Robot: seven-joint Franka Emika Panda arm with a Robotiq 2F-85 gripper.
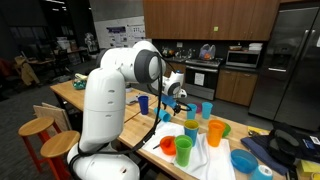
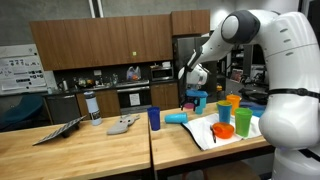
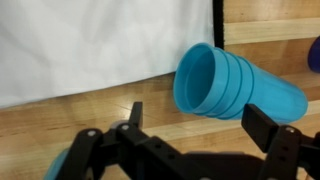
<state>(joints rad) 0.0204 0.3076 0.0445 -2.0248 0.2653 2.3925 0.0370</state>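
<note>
Gripper (image 3: pixel 195 128): I see it fully open, holding nothing, hovering over the desk (image 3: pixel 60 115).
Blue cup stack (image 3: pixel 235 85): on its side, mouth at the white cloth (image 3: pixel 100 45) edge.
Risk: I expect the round wall to roll away under uneven jaw contact, and the nested cups could separate.

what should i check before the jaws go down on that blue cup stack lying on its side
1. jaws open: ok, standing wide apart in the wrist view.
2. jaws empty: ok, nothing between them.
3. blue cup stack in sight: ok, on its side on the wooden table, mouth toward the white cloth.
4. stack between the jaws: not ok, it lies ahead of them.
5. stack free of the cloth: cannot tell, its rim sits right at the cloth's edge.
</note>
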